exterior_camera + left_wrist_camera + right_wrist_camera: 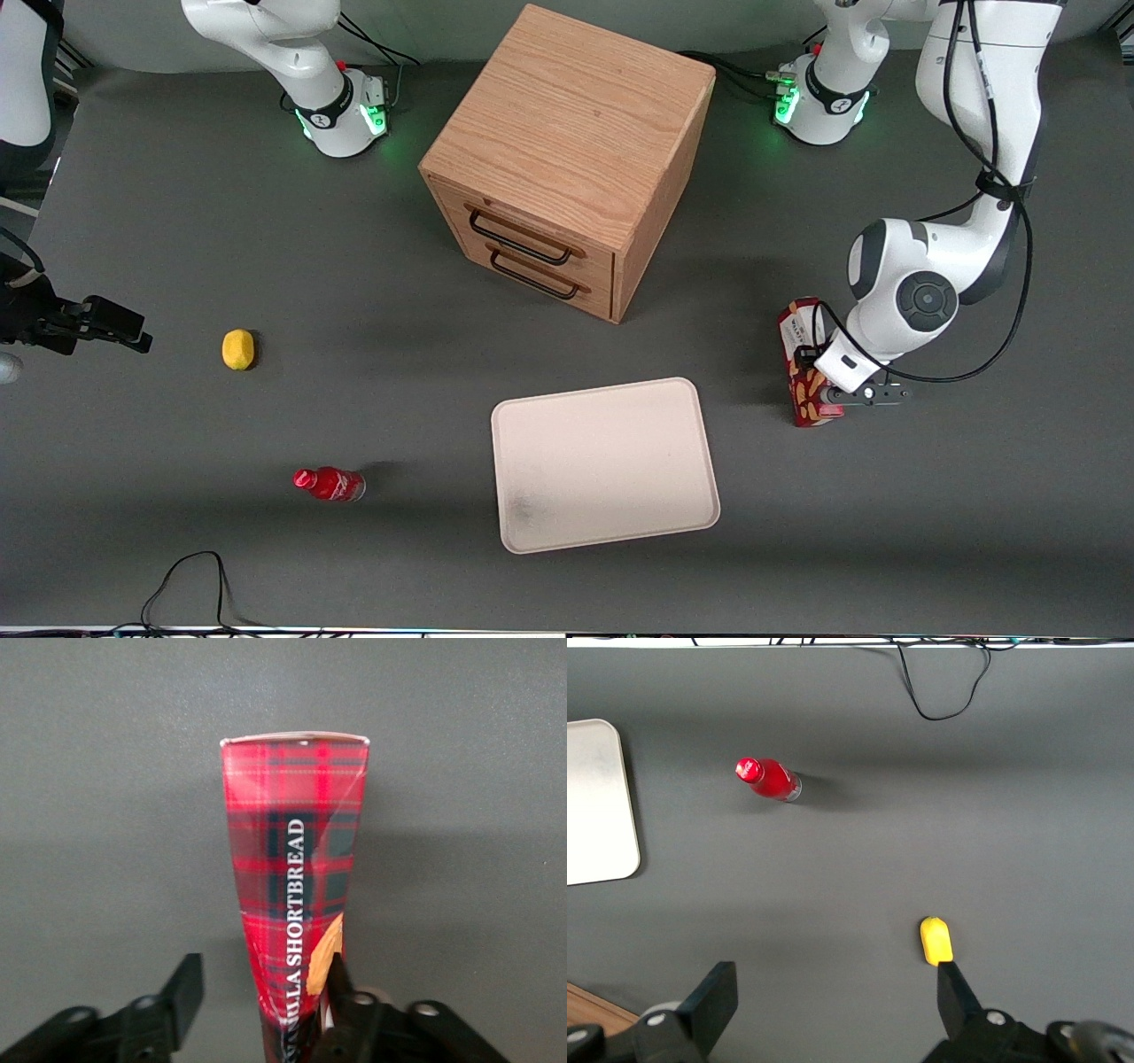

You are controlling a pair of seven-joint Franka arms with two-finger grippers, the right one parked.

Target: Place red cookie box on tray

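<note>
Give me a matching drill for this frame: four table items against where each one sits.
Items:
1. cookie box
2. tray
3. lemon
4. red bottle

Places:
A. toward the parked arm's end, farther from the front camera than the red bottle
B. between the open pincer fingers
C. lying on the table, beside the tray toward the parked arm's end
D. in front of the drawer cabinet, nearer the front camera

Pairs: 1-B, 2-D, 3-A, 4-C

Grey table: small red bottle, lying; yellow item, possibly a lemon, well apart; tray, partly seen; black cable; wood corner.
</note>
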